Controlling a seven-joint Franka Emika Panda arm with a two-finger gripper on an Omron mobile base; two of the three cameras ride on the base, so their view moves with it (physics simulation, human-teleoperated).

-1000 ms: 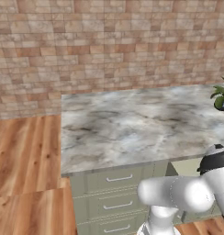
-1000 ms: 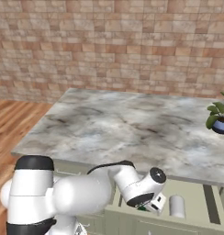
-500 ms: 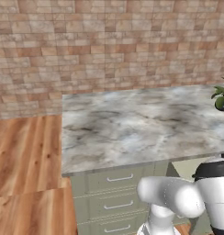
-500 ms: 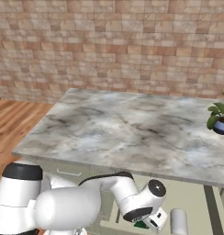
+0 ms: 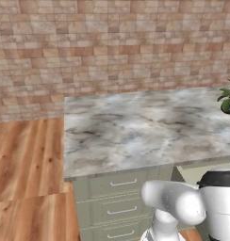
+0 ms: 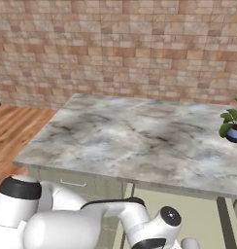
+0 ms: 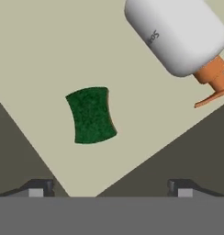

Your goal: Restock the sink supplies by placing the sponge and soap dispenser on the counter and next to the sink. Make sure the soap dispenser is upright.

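The sponge (image 7: 91, 114) is a small dark green block with a thin yellowish edge, lying flat on a beige drawer floor (image 7: 49, 50). The soap dispenser (image 7: 178, 34) lies on its side up and to the right of it, pale body, orange pump (image 7: 214, 82) pointing to the lower right. My gripper (image 7: 111, 190) hovers over them, open, nothing between its fingertips (image 7: 40, 188); the sponge sits just left of its centre line. A pale end of the bottle (image 6: 188, 243) peeks beside my hand in the right base view. The sink is out of view.
A marble island top (image 5: 135, 132) bearing a potted plant (image 6: 232, 124) spreads above the open drawer. Sage-green drawers (image 5: 117, 197) stand to the left of the opening. A brick wall (image 5: 112, 47) is behind, and wooden floor (image 5: 27, 160) lies to the left.
My arm has drawn back, pulling the drawer under the island further open, and the hand has dropped toward the bottom edge of the right base view.
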